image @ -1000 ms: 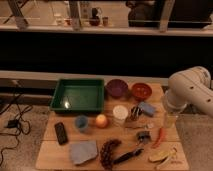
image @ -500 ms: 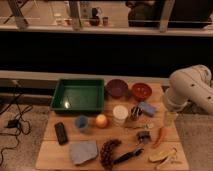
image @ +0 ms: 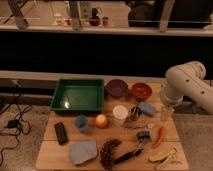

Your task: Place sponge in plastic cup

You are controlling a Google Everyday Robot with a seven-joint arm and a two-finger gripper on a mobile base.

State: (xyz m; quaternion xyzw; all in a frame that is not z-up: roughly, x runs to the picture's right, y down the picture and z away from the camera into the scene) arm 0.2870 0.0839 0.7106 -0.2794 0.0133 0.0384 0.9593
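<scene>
At the left of the desk [image: 50, 150], the green tray [image: 80, 95], the blue cup [image: 81, 122] near it and the large grey-blue slab [image: 82, 151] at the near edge are found exactly where they lay a second ago. Nothing there has been shifted. Toward the middle, the white cup [image: 120, 114] is likewise unmoved and stands upright with its mouth up. Which of the two cups is meant as the plastic cup cannot be settled from this view.

Just right of the white cup, the sponge [image: 146, 107] is seen lying flat on the desk, in front of the red bowl [image: 141, 91] and close beside a small dark can [image: 135, 113]. Whether it touches the can cannot be told. It has not been touched or displaced either. Its long axis is set on a diagonal, running from far left to near right, so that one short end is pointed toward the bowls and the other toward the near right corner of the desk.

At the right edge, the tool [image: 166, 114] is held high over the desk at the end of the white arm [image: 187, 82], a little right of the sponge and apart from it. It has moved a little over the last second, its jaws are spread wide, and nothing is carried in them.

From the empty jaws it is judged that the task has not been begun: the sponge is not yet grasped, and the approach to it remains to be made.
</scene>
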